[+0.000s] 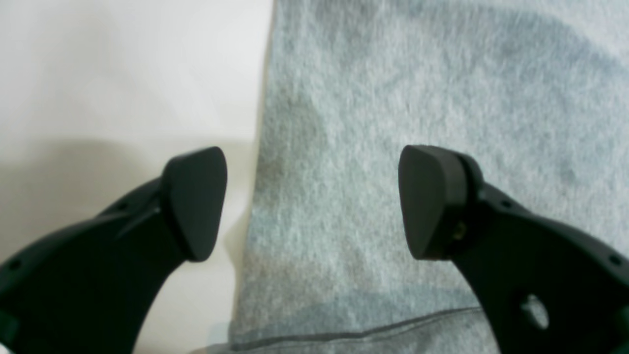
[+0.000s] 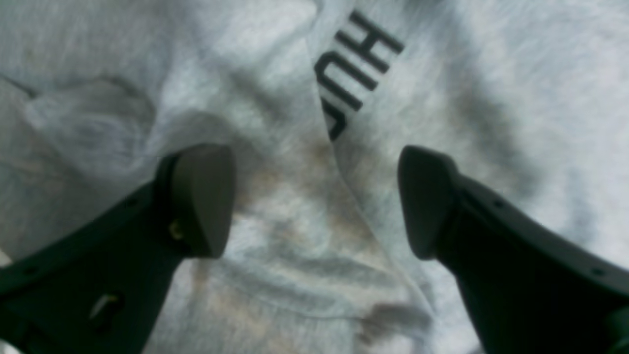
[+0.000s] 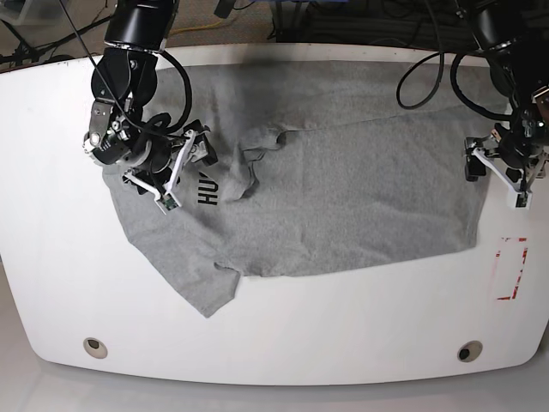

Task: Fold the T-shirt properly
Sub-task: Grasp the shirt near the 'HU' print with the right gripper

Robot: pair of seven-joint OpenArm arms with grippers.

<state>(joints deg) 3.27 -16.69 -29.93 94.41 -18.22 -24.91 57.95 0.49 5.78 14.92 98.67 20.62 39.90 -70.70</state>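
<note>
Lies lengthwise across the surface (image 3: 51, 283): T-shirt (image 3: 343, 197) spanning both released end effectors, left end effector (image 3: 499, 172) straddling its hem edge, right end effector (image 3: 176, 167) above the crumpled lettered end.

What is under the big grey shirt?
The T-shirt lies spread on the white table, which shows all around it. Whatever else might be beneath the cloth is covered and cannot be seen.

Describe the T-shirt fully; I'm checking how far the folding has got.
The T-shirt is soft heather-grey knit, spread wide across the white table but rumpled, not yet neatly folded. Black block lettering shows near its bunched collar end, partly hidden by a crease. One sleeve juts toward the front edge. The right hand hovers open over the lettering end; the left hand stands open at the hem edge.
</note>
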